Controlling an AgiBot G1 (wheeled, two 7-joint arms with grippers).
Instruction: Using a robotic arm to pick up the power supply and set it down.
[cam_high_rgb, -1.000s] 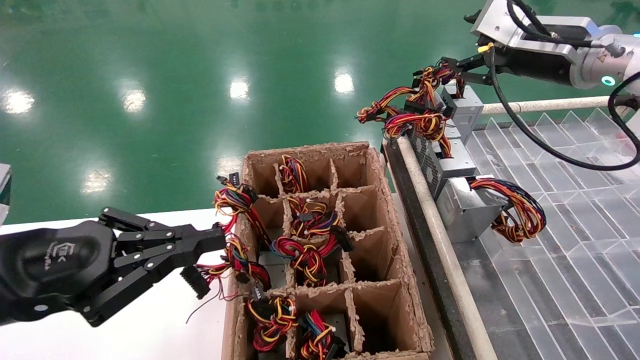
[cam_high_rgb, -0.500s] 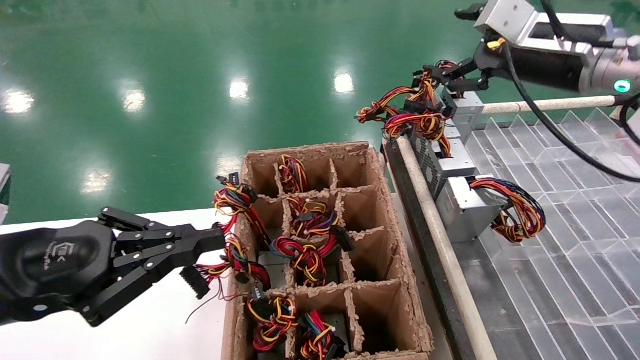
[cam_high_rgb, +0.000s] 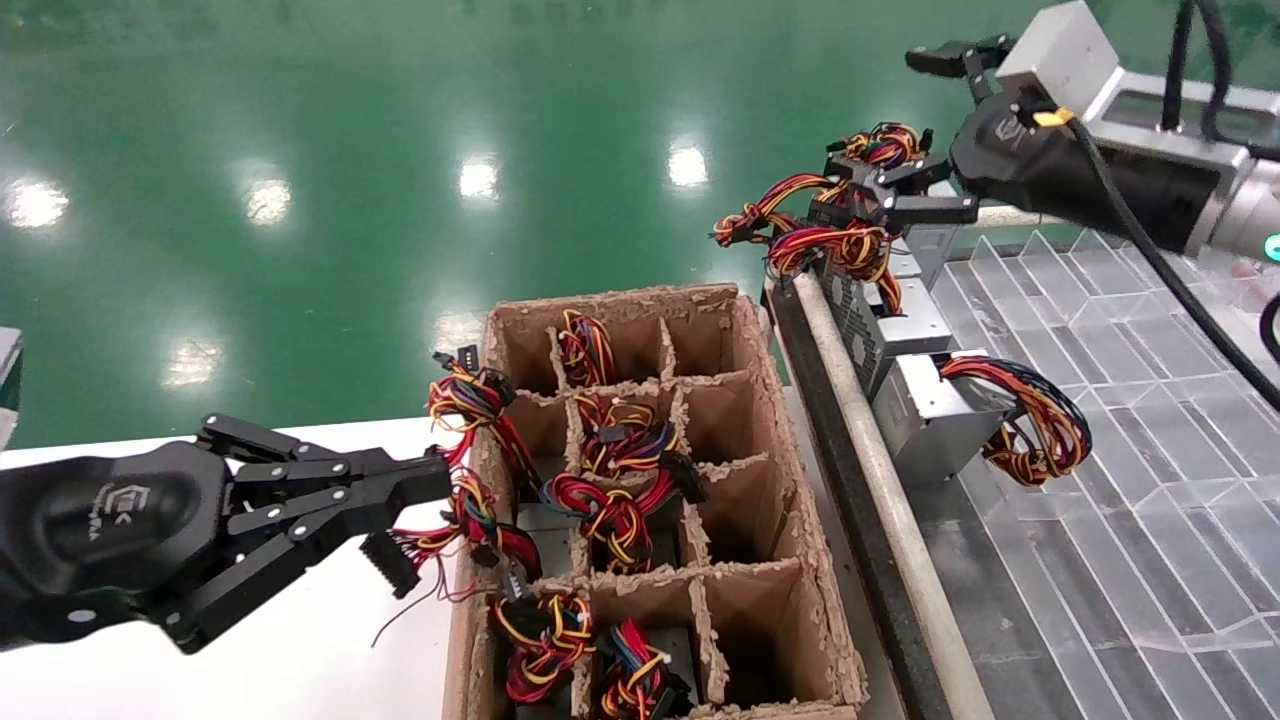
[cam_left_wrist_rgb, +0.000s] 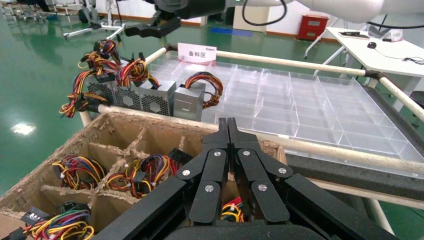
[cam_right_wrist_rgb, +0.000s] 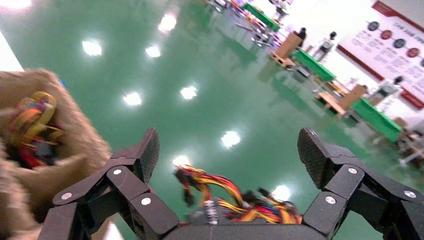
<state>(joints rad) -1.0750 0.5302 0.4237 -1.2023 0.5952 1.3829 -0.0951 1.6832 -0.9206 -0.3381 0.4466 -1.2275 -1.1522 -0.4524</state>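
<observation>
The power supply (cam_high_rgb: 932, 240), a small silver-grey box with a tight knot of red and yellow wires (cam_high_rgb: 880, 145), stands at the far corner of the clear tray. My right gripper (cam_high_rgb: 905, 135) hovers open just above that knot, one finger over it and one beside it, touching nothing. In the right wrist view the wires (cam_right_wrist_rgb: 235, 200) lie low between the spread fingers (cam_right_wrist_rgb: 145, 150) of the right gripper (cam_right_wrist_rgb: 227, 150). My left gripper (cam_high_rgb: 435, 480) is shut and empty, parked beside the cardboard box; the left wrist view shows the left gripper (cam_left_wrist_rgb: 228, 122) with its jaws pressed together.
A divided cardboard box (cam_high_rgb: 800, 520) holds several wire bundles. A clear acrylic tray (cam_high_rgb: 1100, 480) with a pale rail (cam_high_rgb: 870, 450) carries two more grey boxes, one with a long drooping wire loop (cam_high_rgb: 1040, 420), one with a grille side (cam_high_rgb: 850, 310).
The right gripper, half open at the wire knot before, has opened wide and moved to the left at about the same height. The power supply rests on the tray. The left arm has not moved.
</observation>
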